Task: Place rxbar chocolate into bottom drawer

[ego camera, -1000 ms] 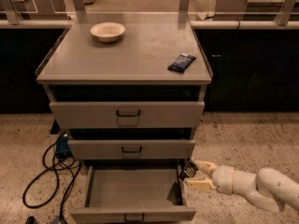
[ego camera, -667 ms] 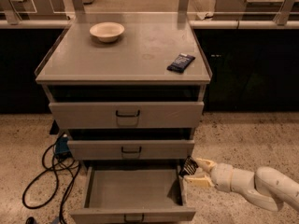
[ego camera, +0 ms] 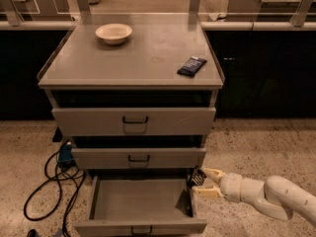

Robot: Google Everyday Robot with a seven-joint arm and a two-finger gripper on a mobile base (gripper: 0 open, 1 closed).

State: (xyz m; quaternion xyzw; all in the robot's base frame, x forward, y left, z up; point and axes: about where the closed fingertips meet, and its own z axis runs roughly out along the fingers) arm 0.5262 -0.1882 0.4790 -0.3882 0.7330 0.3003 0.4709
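Shifted a little to the left and upward against the earlier frames: gripper (ego camera: 199, 180), now just beside the right wall of the bottom drawer (ego camera: 138, 199). Cabinet, drawers and items on top: positions unchanged.

Gripper:
- Low in the right half of the view, at the end of a white arm (ego camera: 269, 195) entering from the lower right corner.
- Pointed left, toward the cabinet.
- Two pale fingers (ego camera: 213, 173), one above the other, clamped on the chocolate bar (ego camera: 196, 176).

Chocolate bar:
- Small and dark, with light markings.
- Held at the fingertips, at the rear right corner of the bottom drawer, just below the front of the middle drawer (ego camera: 138, 158).
- Contact with the drawer wall: cannot be told.

Bottom drawer:
- Lowest of three, pulled out toward the camera and open.
- Grey inside; front panel and dark centred handle at the lower edge of the view.

Middle drawer and top drawer (ego camera: 133, 121):
- Grey fronts, each with a dark handle at the centre and a dark gap above.

Cabinet top (ego camera: 143, 58):
- Cream bowl (ego camera: 113, 33) upright at the rear left.
- Blue wrapped bar (ego camera: 191, 65) lying flat and askew near the right front edge, well apart from the bowl.

Floor:
- Speckled; black cables (ego camera: 47, 181) looped to the left of the cabinet.
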